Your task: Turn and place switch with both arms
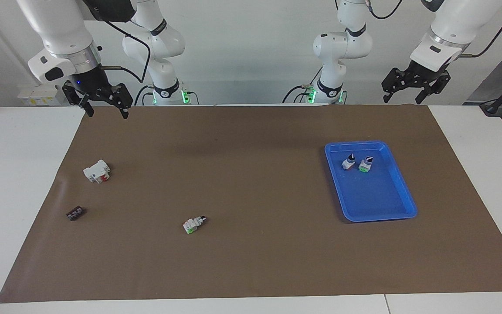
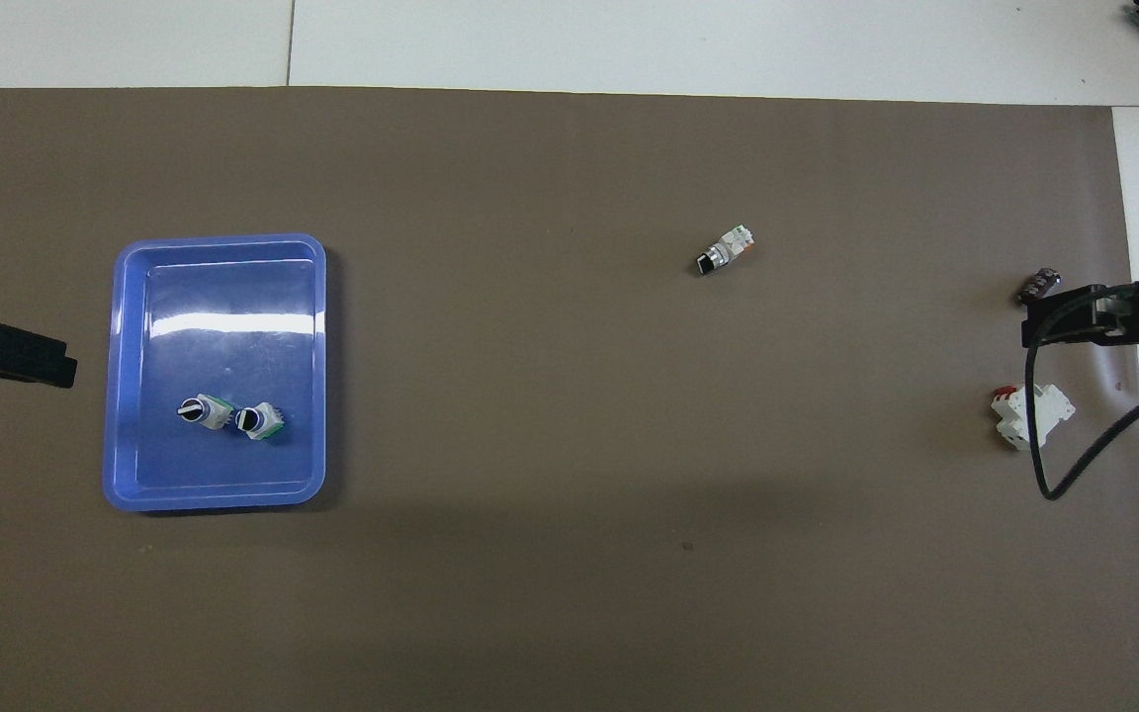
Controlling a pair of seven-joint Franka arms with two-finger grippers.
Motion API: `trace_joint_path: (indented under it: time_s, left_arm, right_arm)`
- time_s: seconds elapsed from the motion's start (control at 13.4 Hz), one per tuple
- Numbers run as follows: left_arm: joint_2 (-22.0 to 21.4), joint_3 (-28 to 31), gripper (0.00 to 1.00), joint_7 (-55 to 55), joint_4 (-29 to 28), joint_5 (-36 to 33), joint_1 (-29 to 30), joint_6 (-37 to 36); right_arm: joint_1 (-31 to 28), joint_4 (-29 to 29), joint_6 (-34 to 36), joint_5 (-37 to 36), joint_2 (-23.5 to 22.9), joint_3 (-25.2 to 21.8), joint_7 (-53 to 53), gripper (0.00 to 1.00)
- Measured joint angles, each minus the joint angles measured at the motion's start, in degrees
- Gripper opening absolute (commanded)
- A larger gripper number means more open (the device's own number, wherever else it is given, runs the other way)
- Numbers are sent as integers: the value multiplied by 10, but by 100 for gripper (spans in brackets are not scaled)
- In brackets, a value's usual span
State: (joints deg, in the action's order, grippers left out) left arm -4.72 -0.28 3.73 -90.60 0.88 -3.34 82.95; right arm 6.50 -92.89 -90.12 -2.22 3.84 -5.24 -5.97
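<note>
Lying on its side on the brown mat of the bench, the small white-grey selector switch with a green end and black knob [image 1: 194,224] is well apart from both grippers and untouched. The right arm's black two-finger gripper [image 1: 101,98] hangs with fingers apart over the mat's edge at its own end, above and apart from a white block with a red part [image 1: 97,171] and a tiny flat black component [image 1: 75,213]. The left arm's black gripper [image 1: 415,83] waits, fingers also apart, high over its end of the bench, with the blue plastic tray [image 1: 401,187] holding two similar switches [image 1: 357,163] below and toward the middle. The likeliest slip from here is the right gripper descending on the nearer white block instead of the switch. A pinch on the round collar could also roll the switch away, and a loose hold during the turn between arms might drop it short of the tray.
</note>
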Motion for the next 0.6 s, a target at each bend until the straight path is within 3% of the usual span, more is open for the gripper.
trace_joint_path:
  time_s: [0.3, 0.6]
  left_arm:
    - [0, 0, 100, 0, 0, 0, 0, 0]
    - [0, 0, 100, 0, 0, 0, 0, 0]
  right_arm:
    - [0, -11, -12, 0, 13, 1, -7, 100]
    - [-3, -44, -118, 0, -6, -3, -107, 100]
